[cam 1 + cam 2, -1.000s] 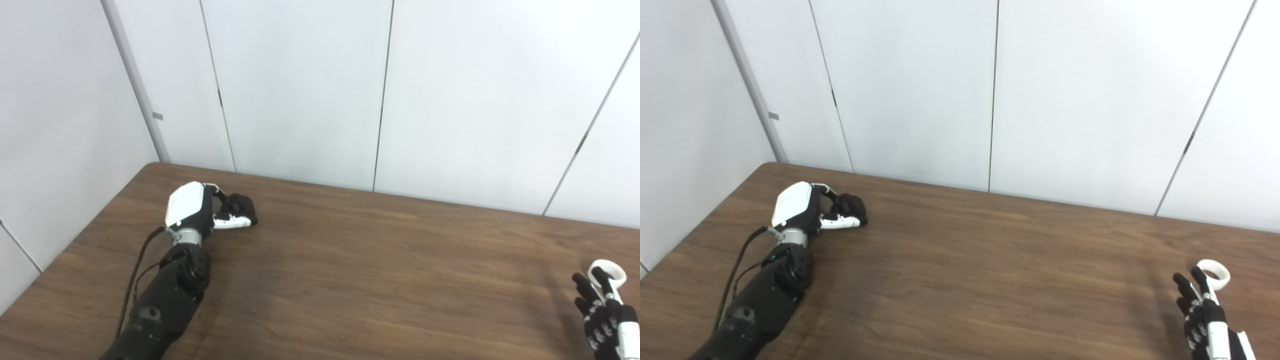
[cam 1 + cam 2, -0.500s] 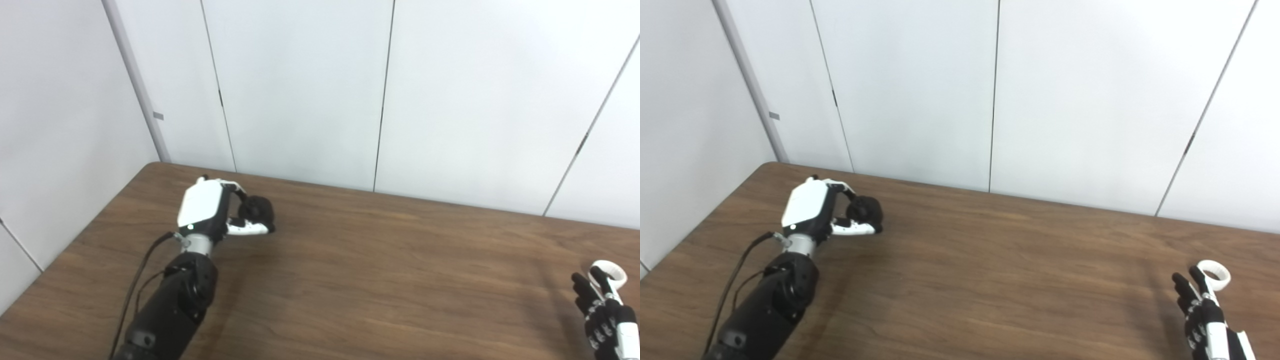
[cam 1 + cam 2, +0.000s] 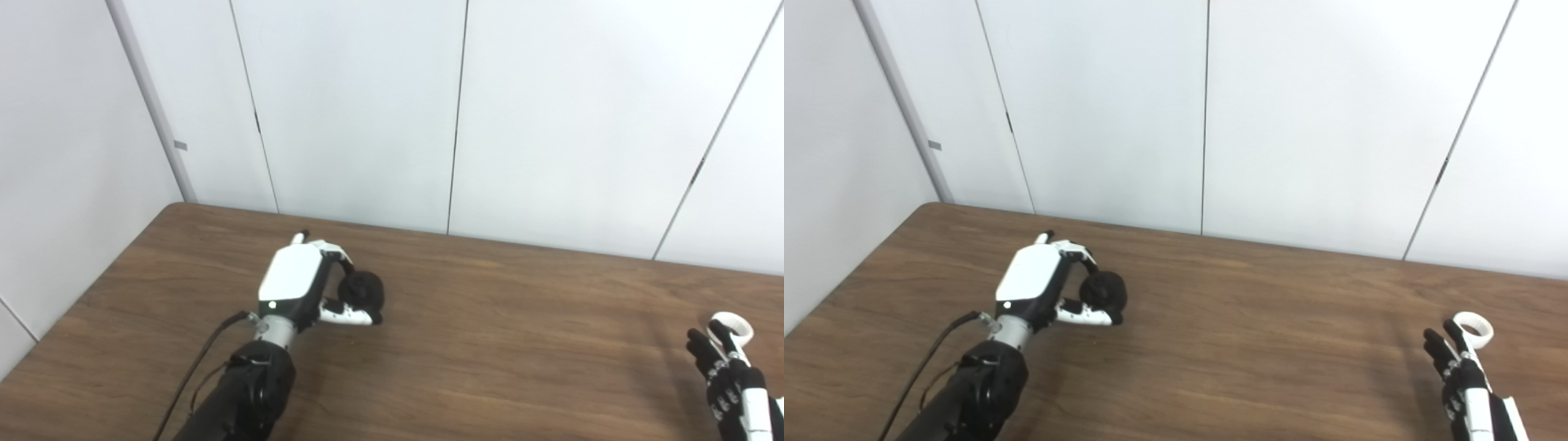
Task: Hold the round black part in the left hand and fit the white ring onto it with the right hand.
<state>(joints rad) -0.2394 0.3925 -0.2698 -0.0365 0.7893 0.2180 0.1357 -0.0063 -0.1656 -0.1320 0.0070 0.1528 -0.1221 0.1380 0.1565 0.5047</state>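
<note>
My left hand [image 3: 300,285] is shut on the round black part [image 3: 362,290], held a little above the brown table [image 3: 490,318] left of centre. The fingers curl over the part from the back and the thumb lies under it. The white ring [image 3: 731,326] lies flat on the table at the far right. My right hand [image 3: 723,373] stands just in front of the ring with its fingers straight and spread, fingertips reaching the ring's near edge. It holds nothing. In the right eye view the ring [image 3: 1473,323] shows just past those fingertips.
White wall panels [image 3: 367,110] rise directly behind the table's back edge and along its left side. A black cable [image 3: 196,367] runs beside my left forearm. Bare wood stretches between the two hands.
My left hand has lifted the black part and carried it to the right and nearer to me. The right hand stays by the ring. The camera has panned slightly right.
</note>
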